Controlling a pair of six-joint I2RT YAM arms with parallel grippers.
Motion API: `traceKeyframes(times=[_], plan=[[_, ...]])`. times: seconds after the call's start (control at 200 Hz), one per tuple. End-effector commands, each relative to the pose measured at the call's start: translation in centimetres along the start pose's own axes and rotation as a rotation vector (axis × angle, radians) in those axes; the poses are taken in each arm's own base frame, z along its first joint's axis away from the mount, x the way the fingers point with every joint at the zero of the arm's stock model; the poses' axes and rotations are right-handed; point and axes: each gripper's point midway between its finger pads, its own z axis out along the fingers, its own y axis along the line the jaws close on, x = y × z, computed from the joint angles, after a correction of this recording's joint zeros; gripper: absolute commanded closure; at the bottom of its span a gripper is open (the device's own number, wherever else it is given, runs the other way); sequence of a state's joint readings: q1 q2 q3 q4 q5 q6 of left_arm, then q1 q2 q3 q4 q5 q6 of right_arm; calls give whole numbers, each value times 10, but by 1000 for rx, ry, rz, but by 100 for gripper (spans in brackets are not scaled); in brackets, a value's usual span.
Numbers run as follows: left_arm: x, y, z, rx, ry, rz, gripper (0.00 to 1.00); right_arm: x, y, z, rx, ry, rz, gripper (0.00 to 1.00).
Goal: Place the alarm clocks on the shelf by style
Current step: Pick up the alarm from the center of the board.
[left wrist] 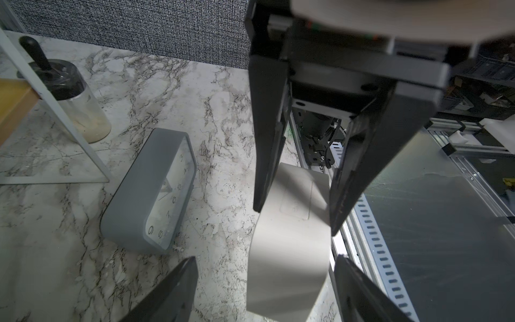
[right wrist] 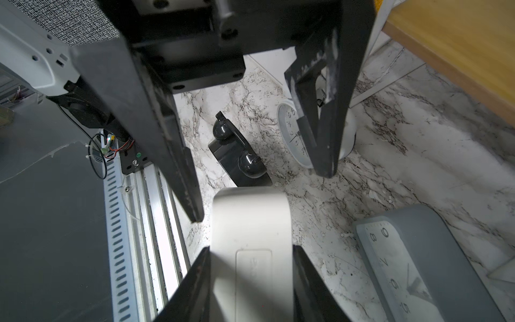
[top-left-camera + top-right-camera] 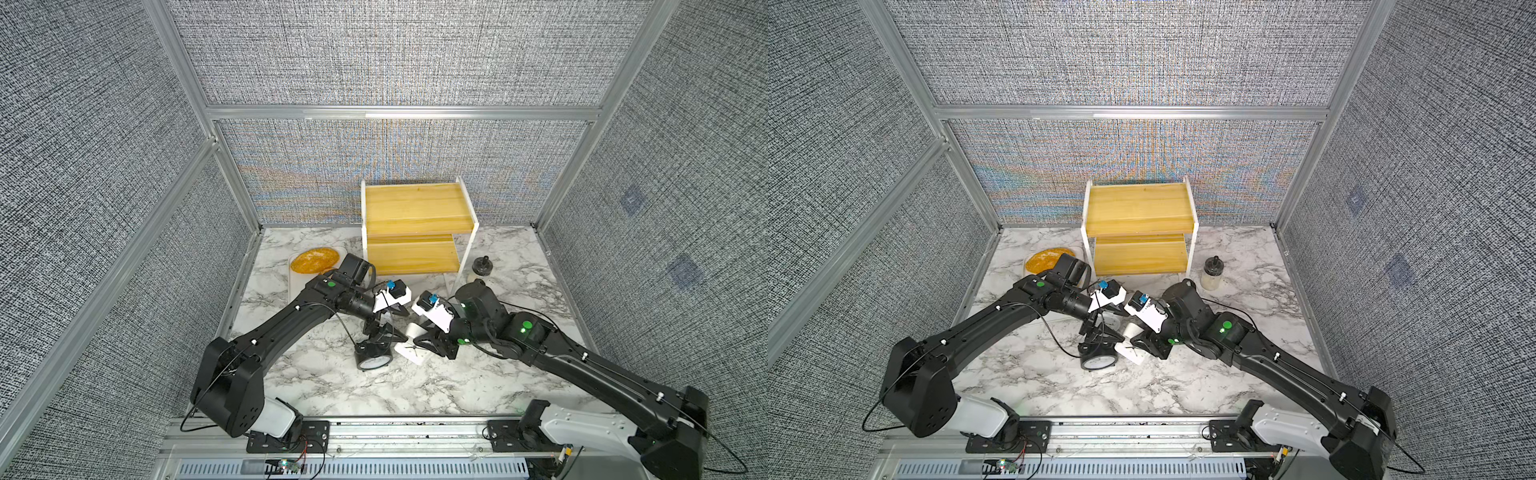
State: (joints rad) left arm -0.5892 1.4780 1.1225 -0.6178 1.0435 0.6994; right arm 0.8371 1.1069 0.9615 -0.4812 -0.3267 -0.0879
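Step in hand, as judged: handover of small white square plastic alarm clock at table centre, clamped by right gripper. Left gripper straddles it, jaws spread, not touching. Next move calls for one clean grip, then a carry to the bare two-tier yellow-wood shelf at 12 o'clock. Obstructions close around the clock: black round twin-bell clock at 8 o'clock, white round twin-bell clock at 11, grey rectangular clock at 1.

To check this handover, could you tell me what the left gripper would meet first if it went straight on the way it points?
Probably the small white square clock, clamped in the right gripper: it lies straight ahead of the open left gripper, though how near is unclear.
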Motion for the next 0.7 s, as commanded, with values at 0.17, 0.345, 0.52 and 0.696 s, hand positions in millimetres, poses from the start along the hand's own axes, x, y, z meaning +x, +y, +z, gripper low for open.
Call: traceKeyframes(times=[0.17,0.345,0.52,0.696], plan=[[1,-7,2,43,-19,-1,28,-18,-3,-5,26,-77,-18,69],[3,-7,4,58,-18,-25,36,-16,-3,-4,26,-73,-15,69],[2,-8,4,83,-16,-46,52,-14,-4,-1,25,-65,-11,69],[1,-10,5,110,-1,-74,73,-11,-6,0,36,-54,-5,69]])
